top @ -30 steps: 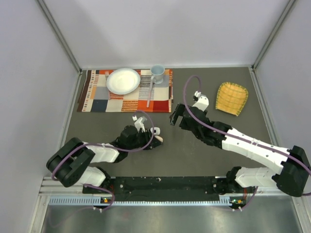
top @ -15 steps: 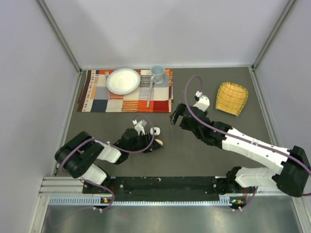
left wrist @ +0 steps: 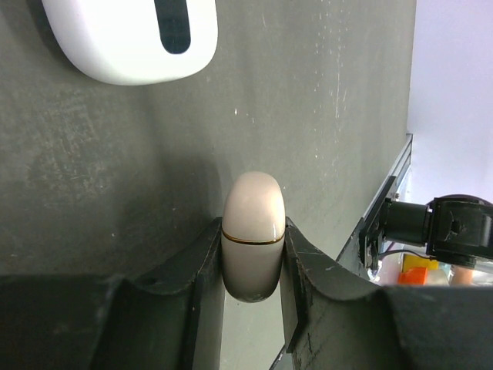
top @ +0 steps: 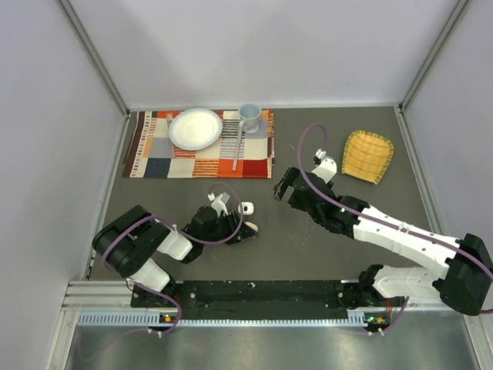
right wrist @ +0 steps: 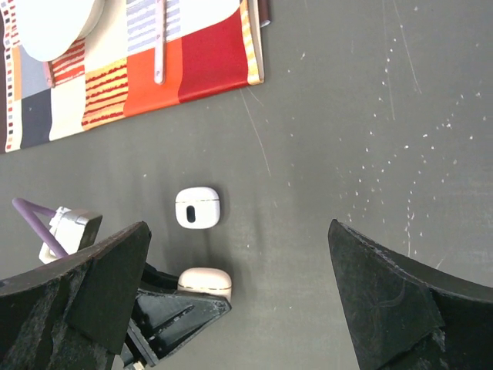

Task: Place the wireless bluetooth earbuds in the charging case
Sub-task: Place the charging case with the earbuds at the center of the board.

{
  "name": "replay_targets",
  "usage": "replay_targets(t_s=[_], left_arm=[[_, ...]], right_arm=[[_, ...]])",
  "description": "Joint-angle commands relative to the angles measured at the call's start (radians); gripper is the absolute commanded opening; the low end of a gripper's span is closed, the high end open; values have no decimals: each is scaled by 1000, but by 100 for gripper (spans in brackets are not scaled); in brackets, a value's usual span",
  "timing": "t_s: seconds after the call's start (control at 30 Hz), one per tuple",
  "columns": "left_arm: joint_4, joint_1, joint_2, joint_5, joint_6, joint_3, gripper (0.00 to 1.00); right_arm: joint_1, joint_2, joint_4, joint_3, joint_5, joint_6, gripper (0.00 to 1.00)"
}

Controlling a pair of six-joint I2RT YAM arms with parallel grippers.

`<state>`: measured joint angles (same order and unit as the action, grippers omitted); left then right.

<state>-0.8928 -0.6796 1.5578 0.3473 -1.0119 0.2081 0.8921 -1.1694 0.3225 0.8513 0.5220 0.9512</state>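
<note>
1. Dark grey matte tabletop (top: 323, 254), pale walls on three sides. Far left: striped orange patchwork placemat (top: 154, 166) carrying a white round plate (top: 195, 127), a pale blue mug (top: 249, 116) and a metal spoon (top: 237, 150). Far right: yellow quilted cloth pad (top: 367, 156).
2. Left gripper (left wrist: 253, 254) is low over the table near centre, fingers clamped on a cream oval charging case with a gold seam (left wrist: 253, 223). Its lid looks closed. The fingers press at seam height.
3. White rounded-square case with a dark slot (right wrist: 197, 207) lies on the table just beyond the cream one, apart from it and untouched.
4. Right gripper (right wrist: 239, 225) hovers to the right of both cases, fingers spread wide and empty.
5. Wireless earbuds don't show in any view. Can't tell whether they're inside a case or out of frame.
6. Risk: a clamp at the seam likely pins the lid, so prying may fail without a regrip lower on the body.
7. Risk: the shell is smooth and rounded with a narrow contact patch, so side load from the right fingers could twist it or squirt it out.
8. Risk: the white case sits close, so a descending right finger could knock it away.
9. Risk: both wrists may have to converge on one small spot, so the fingers may clash.
</note>
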Motion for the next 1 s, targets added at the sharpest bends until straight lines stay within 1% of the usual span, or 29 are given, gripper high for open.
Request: replay_targets(t_s=[0.0,0.1,0.27,0.33,0.37,0.5,0.6,0.63,0.77,0.9,0.97], left_arm=[[-115,0,21,19,-19,-15,21],[-91,0,19,7,-13,-16,21],[-32,2,5,13,6,4,29],[20,0,-14,-14,4,4,29],[76,-1,-46,-43,15,1,27],[205,-1,-120,-100,39,5,35],[288,-2,-169,-134,59,13,36],[296,-1,-177,-139,64,13,39],[305,-3,-171,-136,70,17,41],[270,-3,-122,-102,68,25,40],[261,-3,-110,-108,65,24,40]], right_arm=[[-10,53,-14,-12,16,44,99],[-10,63,-11,-20,26,41,99],[-16,60,-14,-24,19,50,99],[-16,54,-16,-23,18,57,99],[-16,39,-14,-15,10,54,99],[-18,24,-14,-12,-5,58,99],[-18,16,-14,-8,-11,63,99],[-16,14,-14,-6,-13,63,99],[-18,11,-14,-6,-16,61,99],[-18,7,-14,-8,-17,66,99],[-18,5,-13,-6,-22,64,99]])
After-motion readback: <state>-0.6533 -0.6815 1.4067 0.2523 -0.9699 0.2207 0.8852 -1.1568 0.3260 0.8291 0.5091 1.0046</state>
